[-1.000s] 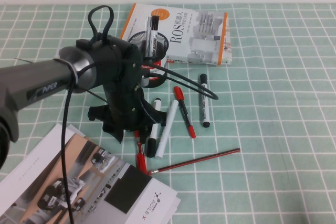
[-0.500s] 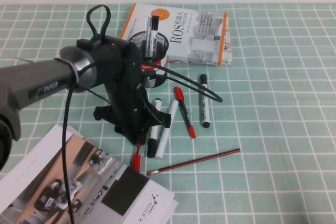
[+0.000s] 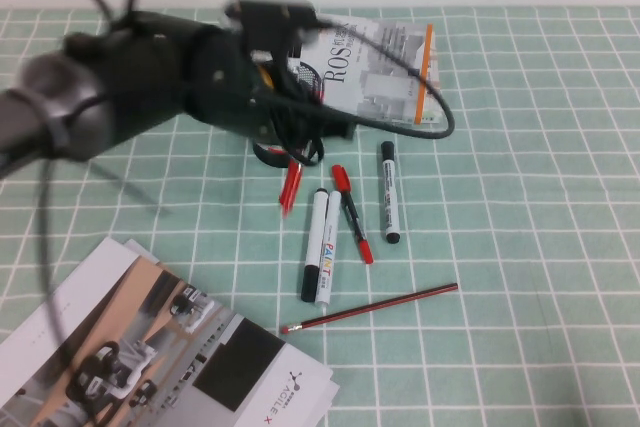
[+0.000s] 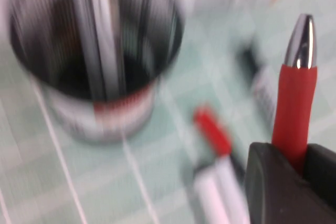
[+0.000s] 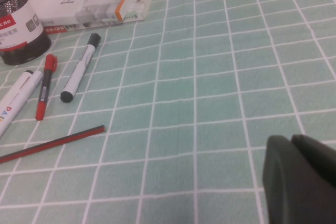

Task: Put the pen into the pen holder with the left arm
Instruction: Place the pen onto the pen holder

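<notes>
The left gripper (image 4: pixel 294 166) is clamped on the pen (image 3: pixel 291 185), held tip-up just beside the pen holder (image 4: pixel 97 72), probably lining up for the drop. The right gripper (image 5: pixel 302 174) sits parked well apart, fingers pressed together, holding nothing.

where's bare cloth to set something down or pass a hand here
Free: the cloth right of the black-capped marker and pencil, where the right gripper sits shut. Also the left side between the arm and the brochure. Crowded: around the pen holder, where the left gripper holds the pen, with the book and two white markers.
</notes>
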`<move>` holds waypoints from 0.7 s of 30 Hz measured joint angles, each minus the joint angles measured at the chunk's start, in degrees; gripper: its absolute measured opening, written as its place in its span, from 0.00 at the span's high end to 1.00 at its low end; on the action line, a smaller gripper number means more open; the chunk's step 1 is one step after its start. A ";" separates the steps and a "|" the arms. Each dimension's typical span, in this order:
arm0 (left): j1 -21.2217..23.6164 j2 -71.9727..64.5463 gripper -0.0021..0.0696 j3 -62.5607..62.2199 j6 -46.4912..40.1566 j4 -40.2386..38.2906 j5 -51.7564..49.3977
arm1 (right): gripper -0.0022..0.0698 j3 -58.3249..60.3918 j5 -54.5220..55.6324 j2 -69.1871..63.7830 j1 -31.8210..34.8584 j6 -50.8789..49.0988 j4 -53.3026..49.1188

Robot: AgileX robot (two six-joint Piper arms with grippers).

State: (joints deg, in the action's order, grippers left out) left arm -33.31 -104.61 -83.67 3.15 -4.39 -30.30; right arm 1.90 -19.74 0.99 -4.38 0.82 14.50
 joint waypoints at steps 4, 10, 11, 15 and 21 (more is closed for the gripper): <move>-0.10 7.31 0.87 8.60 -4.31 0.00 15.76 | 1.00 0.00 0.00 0.00 0.00 0.00 0.00; -0.21 12.76 0.87 25.25 -7.11 2.75 49.89 | 1.00 0.00 0.00 0.00 0.00 0.00 0.00; -0.21 12.73 0.87 27.46 -7.20 3.73 55.58 | 1.00 0.00 0.00 0.00 0.00 0.00 0.00; -0.21 12.05 0.87 30.53 -6.26 4.95 65.64 | 1.00 0.00 0.00 0.00 0.00 0.00 0.00; 2.67 6.99 0.87 28.47 -3.53 5.10 71.29 | 1.00 0.00 0.00 0.00 0.00 0.00 0.00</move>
State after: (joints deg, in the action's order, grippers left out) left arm -30.64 -97.62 -55.20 -0.37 0.71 40.99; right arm 1.90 -19.74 0.99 -4.38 0.82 14.50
